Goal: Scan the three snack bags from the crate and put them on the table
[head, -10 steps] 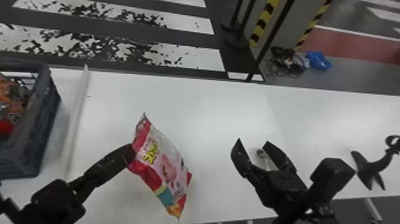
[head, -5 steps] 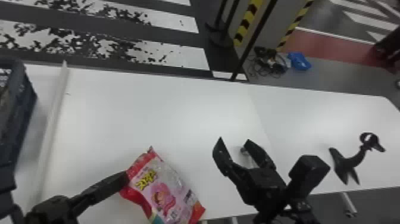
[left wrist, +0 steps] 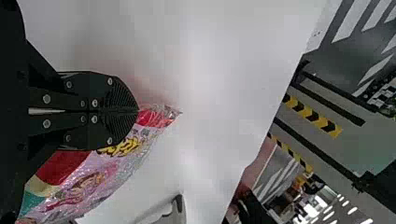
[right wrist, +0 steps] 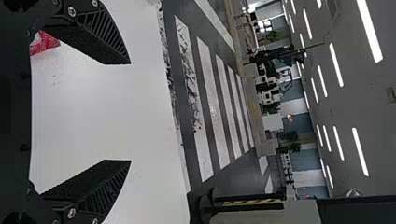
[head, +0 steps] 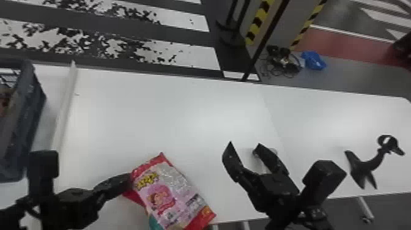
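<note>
Left hand (left wrist: 138, 112) clenched on a snack bag (head: 171, 192); right hand (head: 244, 143) spread, empty. Scanning likely calls for the bag uncreased.

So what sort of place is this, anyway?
Probably a large indoor workshop or test hall: rows of long ceiling lights, broad white floor stripes and yellow-and-black hazard strips beyond the white table suggest it.

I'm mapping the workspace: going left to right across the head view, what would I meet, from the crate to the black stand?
Crate, left gripper, snack bag, right gripper, black stand.
</note>
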Tool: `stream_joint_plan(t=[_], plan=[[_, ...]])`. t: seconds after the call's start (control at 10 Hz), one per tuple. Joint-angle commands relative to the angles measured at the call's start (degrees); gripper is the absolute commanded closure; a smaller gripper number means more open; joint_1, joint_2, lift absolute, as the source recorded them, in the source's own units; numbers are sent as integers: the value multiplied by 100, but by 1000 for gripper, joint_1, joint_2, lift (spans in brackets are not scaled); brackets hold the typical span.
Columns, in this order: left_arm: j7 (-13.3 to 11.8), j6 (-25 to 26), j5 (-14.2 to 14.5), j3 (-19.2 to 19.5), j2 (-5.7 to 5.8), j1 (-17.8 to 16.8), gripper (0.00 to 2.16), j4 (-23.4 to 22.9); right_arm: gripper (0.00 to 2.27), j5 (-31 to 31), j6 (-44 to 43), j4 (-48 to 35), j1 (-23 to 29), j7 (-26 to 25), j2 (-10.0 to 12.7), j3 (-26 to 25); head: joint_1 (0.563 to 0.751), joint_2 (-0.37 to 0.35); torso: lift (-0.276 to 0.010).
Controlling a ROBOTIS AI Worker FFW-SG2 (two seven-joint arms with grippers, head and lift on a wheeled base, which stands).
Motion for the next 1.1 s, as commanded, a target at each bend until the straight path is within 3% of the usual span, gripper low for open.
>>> stream_joint_plan(t=[0.0, 0.1, 0.2, 0.5, 0.6, 0.7, 1.0], plan=[[247, -534, -293, -180, -15, 26, 140, -123, 130, 47, 4, 0, -8, -1, 0, 30, 695, -292, -94], [687, -1501, -531, -277, -15, 167, -1, -202, 130, 161, 74, 9, -25, 52, 0, 101, 695, -288, -94], [959, -1800, -592, -251, -15, 229, 6, -325, 130, 187, 408, 0, -43, 272, -18, 109, 695, -262, -94], [1100, -2450, -584, 31, -15, 624, 29, -747, 130, 143, 2043, -202, -87, 1405, -26, -23, 695, -135, -94], [1108, -2767, -584, 136, -15, 853, 29, -967, 130, 82, 2149, -211, -87, 1555, -26, -23, 695, -91, -94], [1108, -2767, -513, 303, -15, 1037, 29, -1239, 130, 55, 2219, -211, -104, 1608, -26, 13, 695, -75, -94], [1038, -2925, 111, 1112, -15, 1670, 29, -2118, 205, 64, 2518, -158, -201, 1722, -26, 408, 695, 46, -94]])
